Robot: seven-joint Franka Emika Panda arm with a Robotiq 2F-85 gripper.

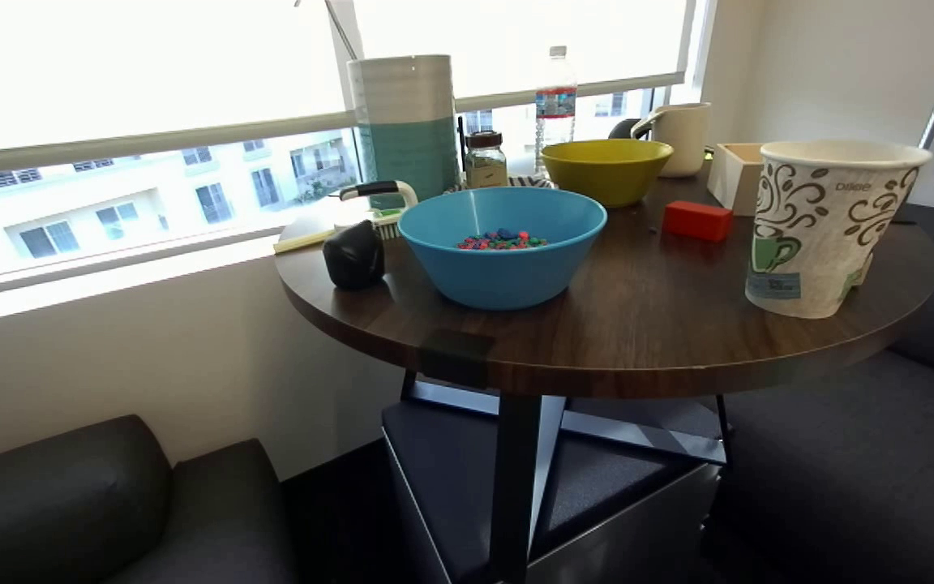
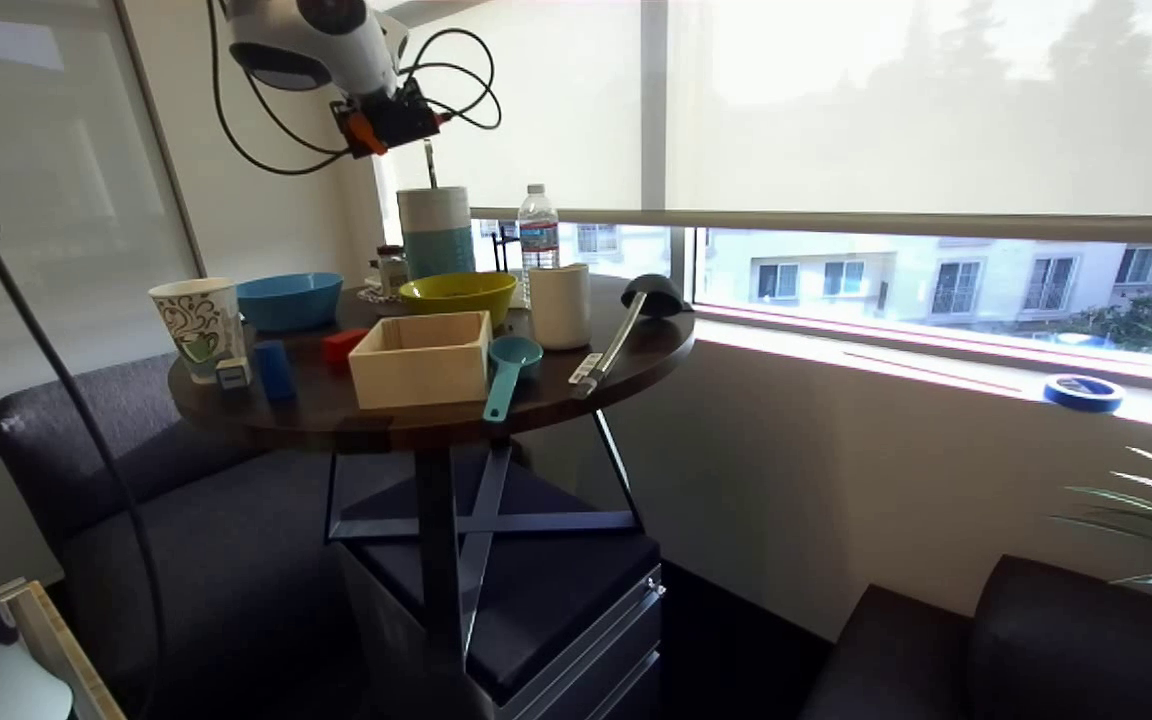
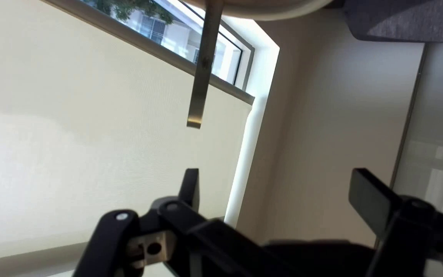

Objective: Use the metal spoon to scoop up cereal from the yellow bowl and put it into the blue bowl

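arm (image 2: 316, 45): raised, white, rounded, its end hanging above the counter (image 2: 322, 395) | wrist (image 2: 386, 122): tilted, high over the counter | claw (image 3: 275, 184): fingers (image 3: 370, 203) spread wide, pads facing across a gap, well above the counter | base section (image 2: 11, 670): beside the counter, apart

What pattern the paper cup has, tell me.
White paper cup with dark swirls and green mug print, best in an exterior view.
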